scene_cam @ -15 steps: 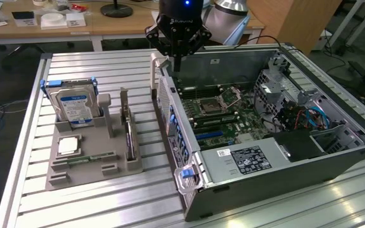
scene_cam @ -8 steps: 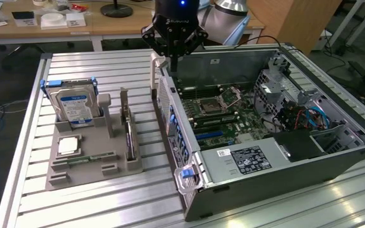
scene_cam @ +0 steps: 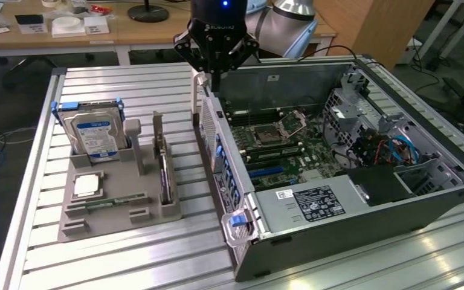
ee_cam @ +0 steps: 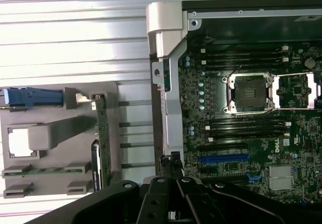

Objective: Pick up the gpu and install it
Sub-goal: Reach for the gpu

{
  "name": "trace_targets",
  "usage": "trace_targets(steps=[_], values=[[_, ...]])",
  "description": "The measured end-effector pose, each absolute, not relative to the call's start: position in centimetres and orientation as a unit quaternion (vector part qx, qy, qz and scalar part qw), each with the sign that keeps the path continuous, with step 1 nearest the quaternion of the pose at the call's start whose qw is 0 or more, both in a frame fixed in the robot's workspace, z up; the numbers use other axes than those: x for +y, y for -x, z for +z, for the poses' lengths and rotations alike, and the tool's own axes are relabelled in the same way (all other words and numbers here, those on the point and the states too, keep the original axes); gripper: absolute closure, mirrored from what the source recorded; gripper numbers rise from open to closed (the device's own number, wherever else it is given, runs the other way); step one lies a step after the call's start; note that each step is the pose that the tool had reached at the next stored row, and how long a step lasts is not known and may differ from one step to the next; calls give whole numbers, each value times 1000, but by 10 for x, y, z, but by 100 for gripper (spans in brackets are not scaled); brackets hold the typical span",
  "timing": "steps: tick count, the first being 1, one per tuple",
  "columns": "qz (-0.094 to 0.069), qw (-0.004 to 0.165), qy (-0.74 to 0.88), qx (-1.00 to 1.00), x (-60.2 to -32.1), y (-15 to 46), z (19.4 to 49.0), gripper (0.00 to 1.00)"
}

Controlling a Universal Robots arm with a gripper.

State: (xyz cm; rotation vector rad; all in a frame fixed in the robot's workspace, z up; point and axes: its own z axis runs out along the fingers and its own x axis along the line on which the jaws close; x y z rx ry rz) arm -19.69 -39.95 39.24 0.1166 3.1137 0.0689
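A slatted metal table (scene_cam: 135, 266) carries the work. Nearest on it, toward the exterior view's right, lies an open computer case (scene_cam: 337, 241), its motherboard (scene_cam: 280, 139) exposed and a blue expansion slot (scene_cam: 268, 171) bare. To the exterior view's left, just beside the case, sits a grey parts tray (scene_cam: 95, 226) with a memory stick (scene_cam: 107, 204) at its near end, a processor chip (scene_cam: 87, 184) behind that and a hard drive (scene_cam: 95, 136) upright at the far end. The gpu (scene_cam: 164, 178) stands on edge in a groove along the tray's right side, its bracket at the far end, untouched. Farther off, the gripper (scene_cam: 208, 75) hangs over the case's far left corner, apart from the card; its fingers look drawn together with nothing between them. Beyond are office desks (scene_cam: 55, 39). By my reading the pick-up has not begun, so the task is at its start. That step calls for spread fingers brought over the card's thin upper edge, squared to its length, and a straight lift clear of the groove.
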Motion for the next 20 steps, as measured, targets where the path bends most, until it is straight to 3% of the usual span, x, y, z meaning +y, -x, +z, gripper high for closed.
trace_targets(steps=[20], values=[[22, 12, -37, 999, -400, 220, 392, 89]])
